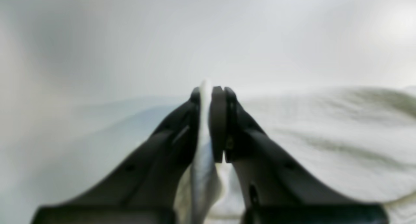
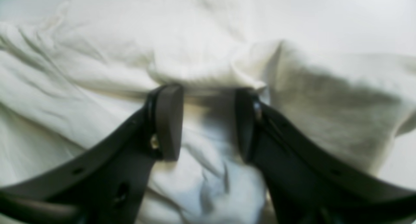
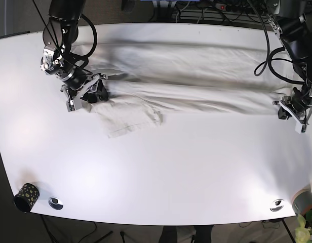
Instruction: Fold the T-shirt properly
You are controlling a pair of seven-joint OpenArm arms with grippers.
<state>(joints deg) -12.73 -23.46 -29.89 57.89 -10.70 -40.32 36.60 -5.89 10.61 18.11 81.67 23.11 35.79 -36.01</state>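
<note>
Base view: left claw (image 3: 294,108) seemingly pinching T-shirt (image 3: 196,76) hem; right claw (image 3: 90,91) spread over cloth

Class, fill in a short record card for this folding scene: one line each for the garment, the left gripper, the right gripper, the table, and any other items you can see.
Garment: white T-shirt, stretched long across the far half of the table, one sleeve lying out toward the near side.
Left gripper: shut, pinching a fold of shirt fabric.
Right gripper: open, jaws apart over bunched cloth.
Table: white.
Other items: dark patterned cup at a near corner; potted plant at the other near corner.
</note>
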